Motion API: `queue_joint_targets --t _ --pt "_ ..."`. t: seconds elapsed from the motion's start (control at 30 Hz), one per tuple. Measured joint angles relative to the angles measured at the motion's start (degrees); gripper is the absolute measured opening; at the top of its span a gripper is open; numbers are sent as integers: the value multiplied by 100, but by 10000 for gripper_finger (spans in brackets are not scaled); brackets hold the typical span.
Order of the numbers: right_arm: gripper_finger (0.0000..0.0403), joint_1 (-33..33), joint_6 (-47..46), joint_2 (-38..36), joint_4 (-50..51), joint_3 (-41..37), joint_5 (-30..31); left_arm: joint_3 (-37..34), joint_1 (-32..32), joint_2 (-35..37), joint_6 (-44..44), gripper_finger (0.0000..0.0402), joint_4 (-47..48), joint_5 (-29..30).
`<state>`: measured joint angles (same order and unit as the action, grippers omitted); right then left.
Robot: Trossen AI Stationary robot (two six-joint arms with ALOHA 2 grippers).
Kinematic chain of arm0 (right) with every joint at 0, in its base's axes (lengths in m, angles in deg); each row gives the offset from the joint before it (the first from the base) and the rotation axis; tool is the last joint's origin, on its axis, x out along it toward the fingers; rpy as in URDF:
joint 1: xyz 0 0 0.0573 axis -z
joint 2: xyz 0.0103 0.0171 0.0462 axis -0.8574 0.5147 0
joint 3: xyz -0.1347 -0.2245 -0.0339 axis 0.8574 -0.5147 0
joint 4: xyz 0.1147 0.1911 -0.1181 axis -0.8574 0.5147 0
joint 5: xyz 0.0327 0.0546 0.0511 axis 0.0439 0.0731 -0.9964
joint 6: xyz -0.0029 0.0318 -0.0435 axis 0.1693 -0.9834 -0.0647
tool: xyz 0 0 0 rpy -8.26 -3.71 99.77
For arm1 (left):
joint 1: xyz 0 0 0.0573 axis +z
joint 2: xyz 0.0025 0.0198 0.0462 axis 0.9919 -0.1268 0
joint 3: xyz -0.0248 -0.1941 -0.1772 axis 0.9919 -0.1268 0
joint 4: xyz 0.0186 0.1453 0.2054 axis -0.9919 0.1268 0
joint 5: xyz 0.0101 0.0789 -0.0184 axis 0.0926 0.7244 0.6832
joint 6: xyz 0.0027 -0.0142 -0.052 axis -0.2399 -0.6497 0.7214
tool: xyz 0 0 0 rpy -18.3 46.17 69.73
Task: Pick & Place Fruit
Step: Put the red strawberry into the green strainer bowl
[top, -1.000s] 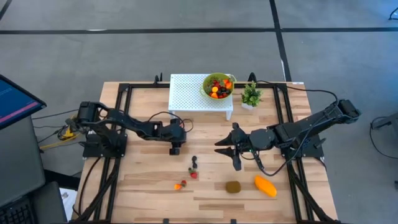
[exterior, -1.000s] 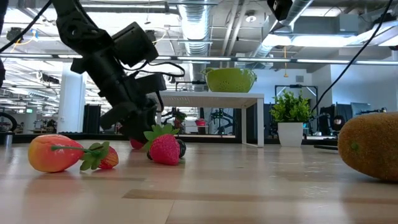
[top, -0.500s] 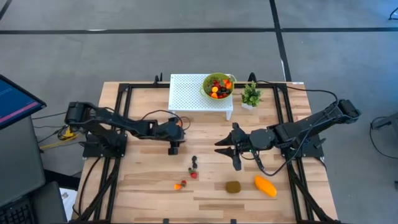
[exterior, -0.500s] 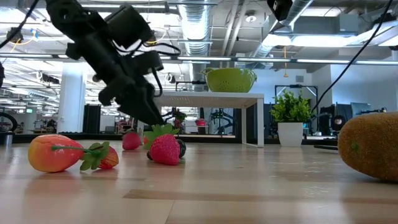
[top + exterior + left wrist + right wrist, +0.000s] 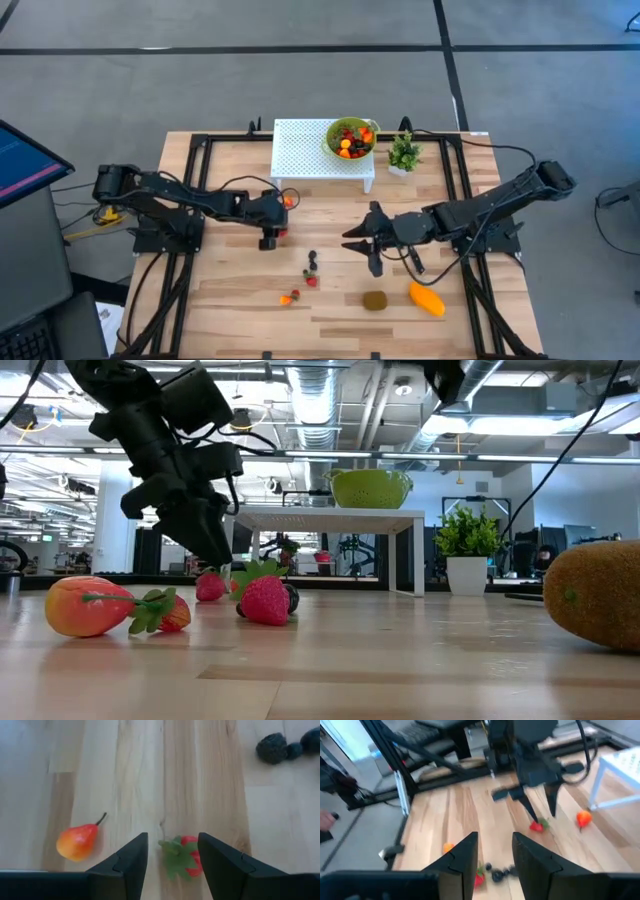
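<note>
Between open left fingers (image 5: 132, 865), strawberry (image 5: 186, 855) on table, untouched

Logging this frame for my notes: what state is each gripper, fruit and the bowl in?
left gripper: open, above a strawberry
right gripper: open, empty
pear: lying on the table
kiwi: lying on the table
mango: lying on the table
green bowl: holds fruit

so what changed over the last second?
The left gripper has pulled back toward its base and now hangs open over a strawberry. The right gripper shifted slightly toward table centre, still open. Kiwi, mango, bowl and the berries stayed put.
</note>
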<state>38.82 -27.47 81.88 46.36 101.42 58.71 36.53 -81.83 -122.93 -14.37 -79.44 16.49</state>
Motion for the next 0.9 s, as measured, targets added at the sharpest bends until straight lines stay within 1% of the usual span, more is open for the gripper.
queue_joint_targets --t 0.07,0.23,0.43,0.5,0.57,0.67,0.73,0.9 --pt "115 0 -12 85 -33 -1 3 0 0 0 366 167 7 -25" --pt "115 0 -177 374 -85 2 -3 0 -97 2 1766 167 133 -88" --pt "115 1 -211 533 -202 4 -6 2 -334 2 2711 167 129 -108" --pt "115 2 -210 539 -190 4 -7 1 -390 2 2950 167 137 -94" --pt "115 16 -212 531 -219 4 -7 2 -421 2 3101 167 198 51" --pt "115 17 -169 533 -231 4 -7 2 -429 4 3324 167 217 576" --pt "115 17 -164 533 -262 5 -7 2 -406 4 3470 167 214 779" --pt "115 13 -164 533 -256 4 -9 2 -384 4 3817 167 223 821"
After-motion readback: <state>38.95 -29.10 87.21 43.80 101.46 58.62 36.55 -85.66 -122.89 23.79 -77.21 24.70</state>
